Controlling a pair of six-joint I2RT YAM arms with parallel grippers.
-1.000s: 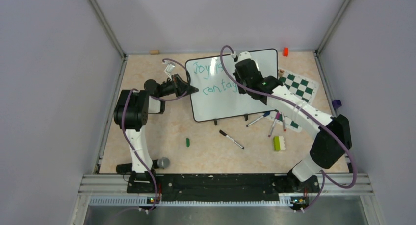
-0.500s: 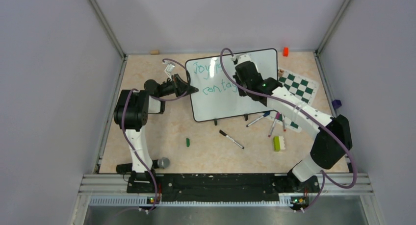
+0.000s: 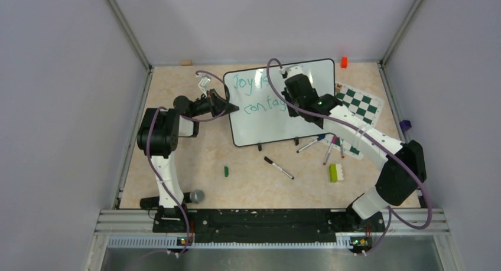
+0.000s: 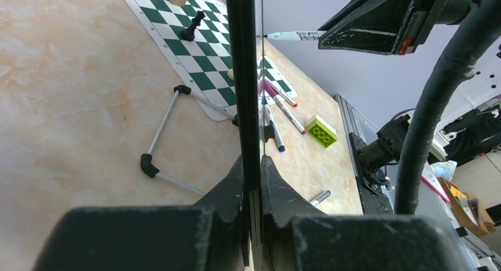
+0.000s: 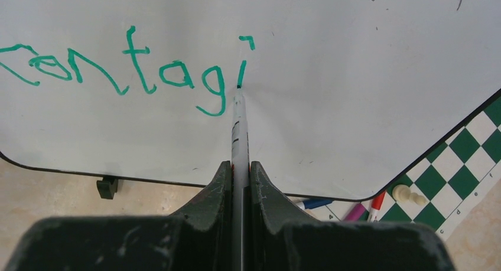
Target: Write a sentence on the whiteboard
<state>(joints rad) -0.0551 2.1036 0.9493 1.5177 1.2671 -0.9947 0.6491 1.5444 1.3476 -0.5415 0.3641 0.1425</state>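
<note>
The whiteboard (image 3: 269,128) stands tilted on its small black feet in mid table. My left gripper (image 3: 232,108) is shut on the whiteboard's left edge (image 4: 243,76), one finger on each face. My right gripper (image 3: 292,103) is shut on a white marker (image 5: 238,126), whose tip touches the whiteboard (image 5: 366,76) at the foot of a fresh "i". The sentence (image 5: 136,70) is in teal green and reads "contagi" on its lower line. Its upper line, "Joy is" (image 3: 242,82), is partly hidden by my right arm.
A green-and-white chess mat (image 3: 361,107) with chess pieces lies right of the board. Several markers (image 3: 327,146) lie near its front edge and a black marker (image 3: 278,168) lies further front. A lime brick (image 3: 334,172), a small green cap (image 3: 225,171) and a microphone (image 3: 195,195) also lie in front.
My right wrist has shifted slightly across the board with the marker, and its elbow has swung a little to the right. The left arm and the board have not moved.
</note>
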